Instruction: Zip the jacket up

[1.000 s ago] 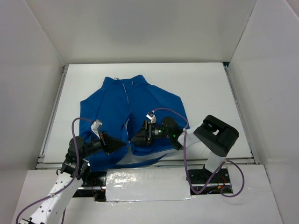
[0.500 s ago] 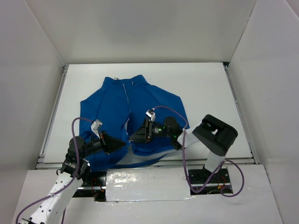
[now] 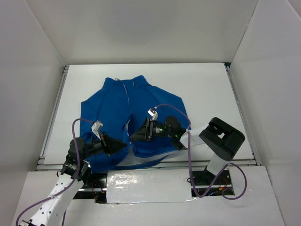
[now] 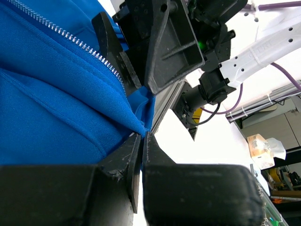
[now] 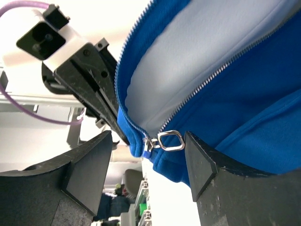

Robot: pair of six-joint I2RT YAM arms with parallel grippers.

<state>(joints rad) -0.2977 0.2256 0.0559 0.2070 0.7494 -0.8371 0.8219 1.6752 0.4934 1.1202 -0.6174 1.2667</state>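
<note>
While left hand (image 4: 142, 137) pinches the jacket (image 3: 141, 96), right hand (image 3: 134, 137) has stayed by the zipper pull.

Blue jacket (image 3: 141, 101) on table (image 3: 209, 87), L end effector (image 3: 124, 146) + R end effector (image 3: 132, 137) at hem

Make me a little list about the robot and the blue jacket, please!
jacket: blue, spread on the white table
zipper: teeth split apart past the pull, pale lining showing
zipper pull: silver ring, down by the hem
left gripper: shut on the jacket's hem corner
right gripper: open, a finger on each side of the pull, not pinching it
</note>
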